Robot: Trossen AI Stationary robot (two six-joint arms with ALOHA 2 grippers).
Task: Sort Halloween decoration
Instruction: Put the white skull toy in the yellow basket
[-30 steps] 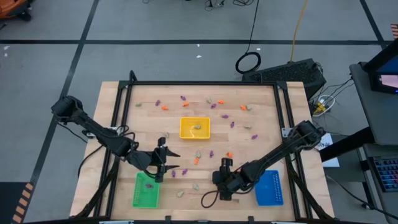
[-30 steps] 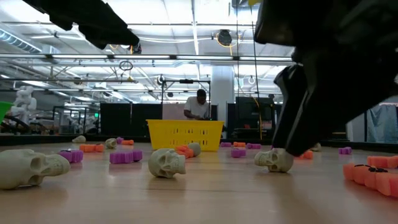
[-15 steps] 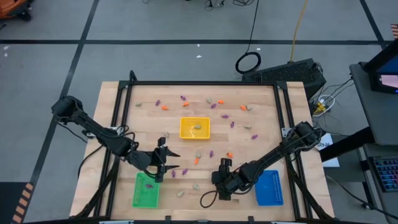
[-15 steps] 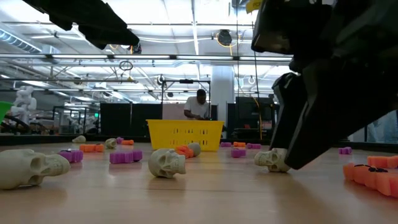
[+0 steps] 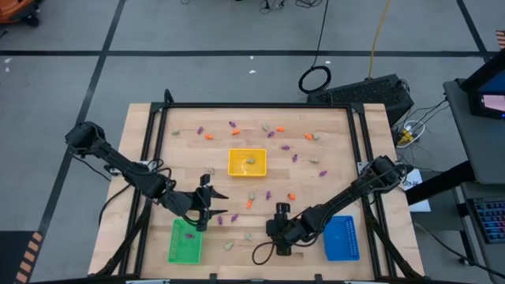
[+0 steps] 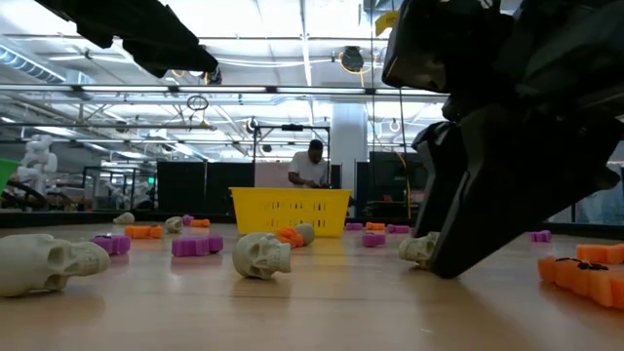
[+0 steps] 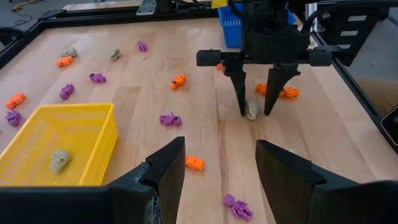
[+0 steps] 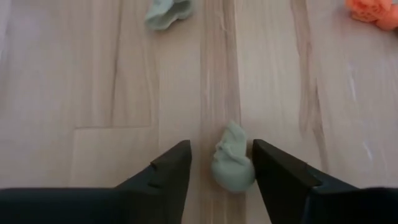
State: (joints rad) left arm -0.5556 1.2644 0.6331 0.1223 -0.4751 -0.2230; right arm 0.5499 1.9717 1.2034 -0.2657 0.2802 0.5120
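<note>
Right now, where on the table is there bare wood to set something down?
Bare wood lies left of the yellow tray and above the green tray. Trinkets crowd the far strip and the middle, where the right gripper straddles a pale skull. The left gripper hovers by the green tray.

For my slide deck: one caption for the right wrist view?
Right claw lowered around a pale skull on the wooden table, fingers either side, not yet gripping.

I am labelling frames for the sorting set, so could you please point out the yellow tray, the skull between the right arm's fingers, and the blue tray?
yellow tray (image 7: 93, 140), left wrist view, on its near side wall.
skull (image 8: 232, 165), right wrist view, on its rounded crown.
blue tray (image 5: 343, 238), high view, on its floor.
</note>
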